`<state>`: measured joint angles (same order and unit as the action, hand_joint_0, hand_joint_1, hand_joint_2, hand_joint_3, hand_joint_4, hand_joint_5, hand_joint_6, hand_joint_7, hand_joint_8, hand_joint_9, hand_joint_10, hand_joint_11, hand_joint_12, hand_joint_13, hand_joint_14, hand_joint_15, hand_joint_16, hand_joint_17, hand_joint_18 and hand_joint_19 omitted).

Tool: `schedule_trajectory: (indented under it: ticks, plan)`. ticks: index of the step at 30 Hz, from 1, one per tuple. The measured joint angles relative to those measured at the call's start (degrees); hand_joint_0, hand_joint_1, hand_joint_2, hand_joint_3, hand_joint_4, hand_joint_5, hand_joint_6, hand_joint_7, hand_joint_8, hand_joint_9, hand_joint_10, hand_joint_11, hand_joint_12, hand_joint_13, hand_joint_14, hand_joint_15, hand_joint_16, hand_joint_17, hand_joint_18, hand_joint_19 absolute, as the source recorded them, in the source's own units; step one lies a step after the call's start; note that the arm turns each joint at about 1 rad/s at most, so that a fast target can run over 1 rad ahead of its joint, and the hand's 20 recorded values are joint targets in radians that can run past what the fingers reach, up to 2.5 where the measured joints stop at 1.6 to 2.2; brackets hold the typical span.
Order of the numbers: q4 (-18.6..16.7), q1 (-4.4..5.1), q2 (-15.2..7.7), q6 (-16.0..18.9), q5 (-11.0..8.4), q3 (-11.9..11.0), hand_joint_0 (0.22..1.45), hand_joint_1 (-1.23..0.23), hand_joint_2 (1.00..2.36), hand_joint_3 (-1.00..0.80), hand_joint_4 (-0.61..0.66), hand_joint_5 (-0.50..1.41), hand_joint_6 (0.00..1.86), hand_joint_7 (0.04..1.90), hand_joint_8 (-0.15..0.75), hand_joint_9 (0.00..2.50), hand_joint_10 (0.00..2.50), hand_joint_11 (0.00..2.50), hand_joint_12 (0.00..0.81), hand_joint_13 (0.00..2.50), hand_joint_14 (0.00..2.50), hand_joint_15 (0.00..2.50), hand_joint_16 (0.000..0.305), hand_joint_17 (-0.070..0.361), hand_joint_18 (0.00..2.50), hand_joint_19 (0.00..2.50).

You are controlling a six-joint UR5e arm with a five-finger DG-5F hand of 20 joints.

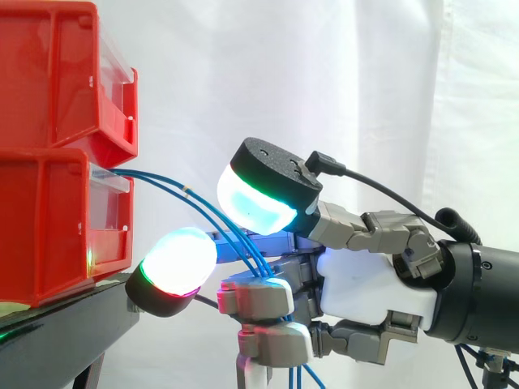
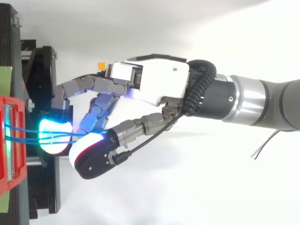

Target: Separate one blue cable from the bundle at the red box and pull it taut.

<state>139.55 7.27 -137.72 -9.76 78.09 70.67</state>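
Note:
Several thin blue cables (image 1: 188, 194) leave the lower red box (image 1: 49, 227) and run right and down into my hand (image 1: 365, 284). The hand reaches in from the right, level with that box. Its fingers are curled, and the cables pass between a cyan-white pad (image 1: 255, 203) above and a white-red pad (image 1: 174, 263) below. Below the curled fingers the strands hang down loosely. From above, the blue cables (image 2: 28, 133) cross from the red box (image 2: 11, 173) over a cyan pad into the hand (image 2: 159, 84). I cannot tell whether one strand is apart from the others.
A second red bin (image 1: 57, 73) is stacked on the lower one. Both stand on a black stand (image 1: 65, 324) at the left. A white curtain hangs behind, and there is free room to the right of the stand.

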Motion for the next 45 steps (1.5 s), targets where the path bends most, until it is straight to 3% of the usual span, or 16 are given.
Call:
schedule_trajectory:
  ticks: [6,13,16,20,27,32,37,45]
  plan:
    - [0.11,-0.1,0.01,-0.39,2.1,-0.15,0.58,-0.64,1.01,-0.42,0.19,-0.18,0.5,1.13,0.232,1.08,0.27,1.53,0.325,1.35,0.01,1.46,0.052,0.116,0.91,0.82]
    - [0.1,-0.12,0.07,-2.75,2.57,-0.37,0.58,-0.64,1.01,-0.42,0.19,-0.17,0.5,1.13,0.225,1.07,0.48,1.5,0.317,1.41,0.06,1.58,0.052,0.117,0.92,0.83]
    - [0.17,-0.24,0.08,-2.96,2.59,-0.47,0.58,-0.63,1.01,-0.41,0.19,-0.17,0.5,1.13,0.219,1.07,0.57,1.49,0.318,1.4,0.26,1.52,0.052,0.118,0.93,0.83]
    - [0.33,-0.59,0.09,-2.03,2.6,-0.5,0.59,-0.63,1.01,-0.41,0.19,-0.17,0.5,1.12,0.219,1.06,0.77,1.43,0.31,1.33,0.78,1.39,0.052,0.117,0.96,0.85]
    - [0.37,-1.13,0.26,-0.48,2.63,-0.6,0.59,-0.63,1.01,-0.41,0.19,-0.17,0.5,1.12,0.216,1.01,1.13,1.34,0.315,1.25,1.39,1.24,0.052,0.118,1.01,0.9]
    - [0.38,-1.43,0.33,-0.07,3.23,-0.64,0.59,-0.63,1.01,-0.41,0.19,-0.17,0.5,1.12,0.219,1.0,1.26,1.32,0.323,1.25,1.42,1.23,0.052,0.118,1.02,0.91]
    - [0.68,-1.79,0.95,0.36,5.29,-0.64,0.59,-0.62,1.01,-0.42,0.19,-0.17,0.5,1.13,0.221,0.99,1.32,1.32,0.323,1.25,1.42,1.23,0.052,0.118,1.02,0.92]
    - [4.92,-2.14,2.94,-0.22,6.46,-0.66,0.57,-0.48,1.0,-0.47,0.19,-0.16,0.5,1.14,0.223,0.99,1.58,1.25,0.324,1.25,1.46,1.23,0.053,0.119,1.02,0.95]
